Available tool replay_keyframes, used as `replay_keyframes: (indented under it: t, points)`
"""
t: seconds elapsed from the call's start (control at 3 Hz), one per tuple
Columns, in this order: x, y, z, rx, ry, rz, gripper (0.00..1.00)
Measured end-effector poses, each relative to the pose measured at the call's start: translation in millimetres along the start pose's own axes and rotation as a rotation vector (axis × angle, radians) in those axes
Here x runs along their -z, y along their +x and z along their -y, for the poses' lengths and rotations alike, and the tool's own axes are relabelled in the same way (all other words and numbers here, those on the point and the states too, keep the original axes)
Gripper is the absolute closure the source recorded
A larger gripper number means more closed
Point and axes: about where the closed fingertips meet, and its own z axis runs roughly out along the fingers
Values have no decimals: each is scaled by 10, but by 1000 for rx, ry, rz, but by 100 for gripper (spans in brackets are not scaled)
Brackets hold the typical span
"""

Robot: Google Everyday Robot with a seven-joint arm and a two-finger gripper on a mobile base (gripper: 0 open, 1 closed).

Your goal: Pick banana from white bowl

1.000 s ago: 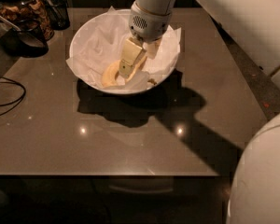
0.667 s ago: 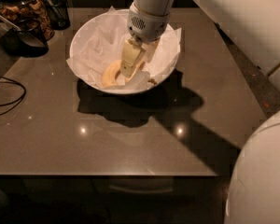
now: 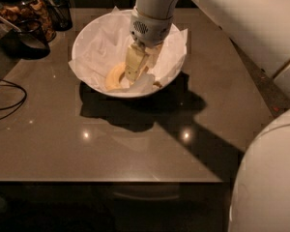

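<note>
Pincer (image 3: 134, 75) still in white bowl (image 3: 79, 40)

**Gripper eased slightly lower into the bowl**

Over the last 1 s, the gripper (image 3: 134, 70) has been shifted a little toward 7 o'clock, so that it is set slightly deeper inside the white bowl (image 3: 125, 94). The wrist housing (image 3: 148, 28) above it has been carried down by the same small amount. The gripper's lower end is now placed marginally closer to the curved yellow banana (image 3: 114, 77), which lies at its 9 o'clock side.
</note>
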Motion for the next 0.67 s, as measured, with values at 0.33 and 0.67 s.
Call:
replay_keyframes:
  t: [0.33,0.67]
  points:
    - [-65,-6,-1,2,-3,-12,43]
    - [-85,-7,1,2,-4,-16,42]
